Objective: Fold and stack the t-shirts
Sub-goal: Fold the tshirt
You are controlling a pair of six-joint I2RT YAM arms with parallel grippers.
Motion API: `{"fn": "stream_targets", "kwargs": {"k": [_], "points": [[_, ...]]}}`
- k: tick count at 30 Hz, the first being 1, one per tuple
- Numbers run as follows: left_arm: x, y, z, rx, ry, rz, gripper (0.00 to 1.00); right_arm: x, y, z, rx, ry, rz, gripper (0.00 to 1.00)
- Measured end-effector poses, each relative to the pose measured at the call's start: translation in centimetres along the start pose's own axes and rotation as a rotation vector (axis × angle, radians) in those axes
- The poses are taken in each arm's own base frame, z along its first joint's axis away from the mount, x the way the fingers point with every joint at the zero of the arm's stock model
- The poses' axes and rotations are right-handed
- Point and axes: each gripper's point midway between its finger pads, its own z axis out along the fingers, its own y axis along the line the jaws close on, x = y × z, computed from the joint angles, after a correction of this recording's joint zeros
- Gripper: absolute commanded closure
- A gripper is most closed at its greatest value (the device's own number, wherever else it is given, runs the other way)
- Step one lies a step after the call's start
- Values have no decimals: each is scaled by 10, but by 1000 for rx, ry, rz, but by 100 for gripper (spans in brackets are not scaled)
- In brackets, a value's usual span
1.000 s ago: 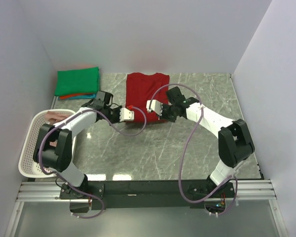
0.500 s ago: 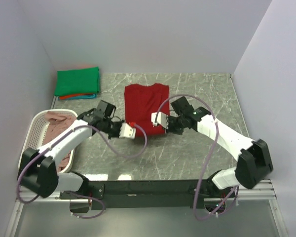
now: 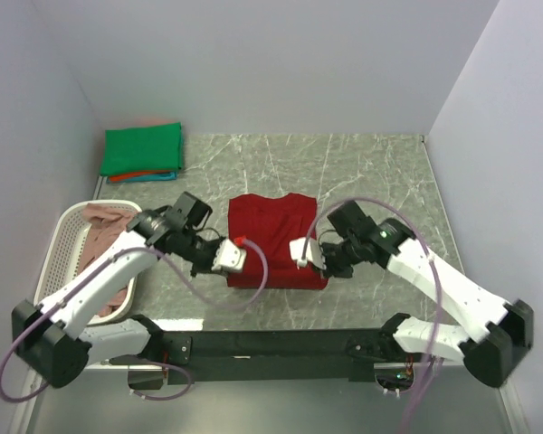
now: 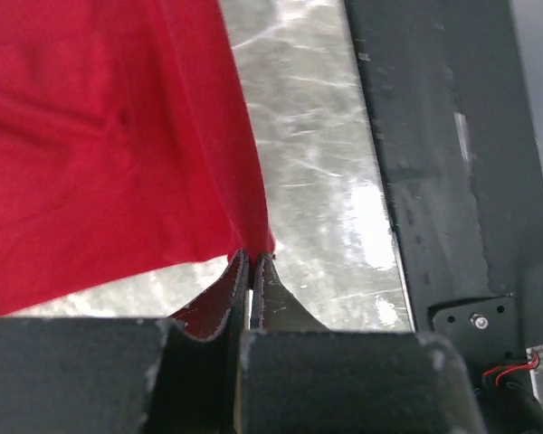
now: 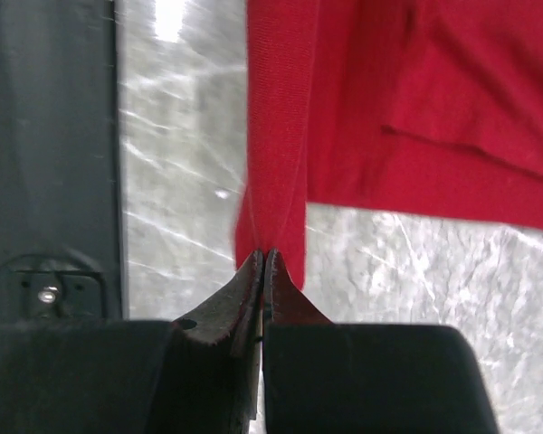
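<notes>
The red shirt (image 3: 276,231) lies spread on the table (image 3: 380,172), centred between the arms and close to the front edge, with its collar end away from them. The left gripper (image 4: 252,260) and right gripper (image 5: 262,258) each have their jaws clenched on a near corner. The cloth runs away from both, so I judge the fold should carry this near edge toward the far end.

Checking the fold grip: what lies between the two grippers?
Only the red shirt, which spans from the left gripper to the right gripper. Both are shut on it. The top view shows this.
</notes>
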Motion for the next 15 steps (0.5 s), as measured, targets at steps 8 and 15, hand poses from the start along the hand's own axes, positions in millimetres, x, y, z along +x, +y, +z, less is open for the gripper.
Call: {"fn": "stream_targets", "kwargs": {"k": [8, 15], "points": [[7, 103, -17, -77, -6, -170, 100, 12, -99, -5, 39, 42, 84, 100], [53, 197, 6, -156, 4, -286, 100, 38, -195, 27, 33, 84, 171, 100]]}}
